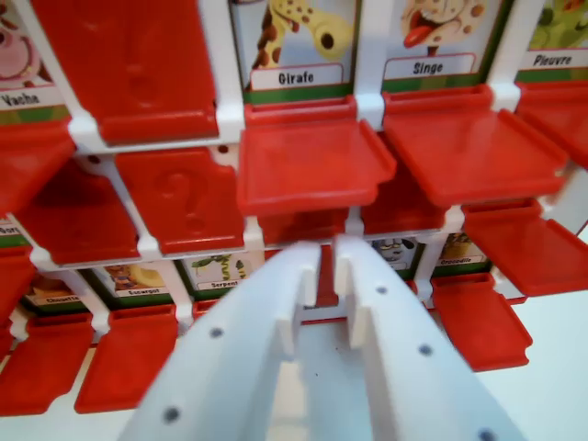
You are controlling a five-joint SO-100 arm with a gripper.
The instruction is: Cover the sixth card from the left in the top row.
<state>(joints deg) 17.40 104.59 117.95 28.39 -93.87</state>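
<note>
White frame (223, 55), red-covered card (129, 64)

The gripper (323, 253) is white and enters the wrist view from 6 o'clock, pointing toward 12 o'clock. Its two fingers (276, 303) lie almost parallel, tips nearly together, with a narrow gap between them.

White pincer (322, 266) nearly closed below open red flap (312, 165); Girafe card (296, 41) uncovered.
</note>
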